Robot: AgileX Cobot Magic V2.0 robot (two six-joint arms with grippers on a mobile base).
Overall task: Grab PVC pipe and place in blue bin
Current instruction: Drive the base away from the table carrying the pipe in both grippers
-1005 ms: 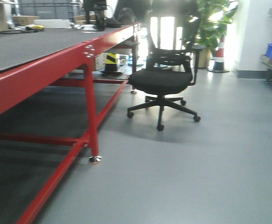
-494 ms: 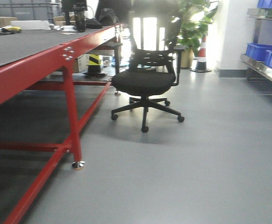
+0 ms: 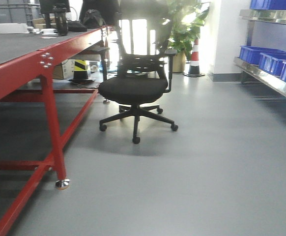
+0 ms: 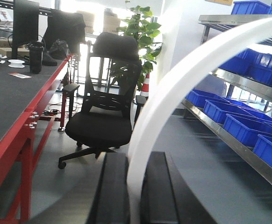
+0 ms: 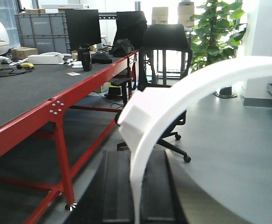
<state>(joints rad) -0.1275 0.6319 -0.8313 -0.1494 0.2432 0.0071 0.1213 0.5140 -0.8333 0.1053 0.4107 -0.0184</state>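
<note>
In the left wrist view, my left gripper (image 4: 136,161) is shut on a long white curved PVC pipe (image 4: 166,93). The pipe rises between the black fingers (image 4: 113,191) and arcs up to the right. In the right wrist view, my right gripper (image 5: 135,156) is shut on a white curved pipe (image 5: 182,91) with a squared end at its upper left. I cannot tell whether both hold the same piece. Blue bins (image 4: 239,119) sit on a metal shelf to the right. They also show in the front view (image 3: 253,53). No gripper shows in the front view.
A long red-framed table (image 3: 15,73) runs along the left. A black office chair (image 3: 133,88) stands on the grey floor ahead. A traffic cone (image 3: 194,59) and a potted plant (image 3: 182,19) stand at the back. The steel shelf rack (image 3: 271,81) lines the right side.
The front view has swung to the right: the red table and the chair have shifted left in the frame, and the shelf with blue bins has come further into view.
</note>
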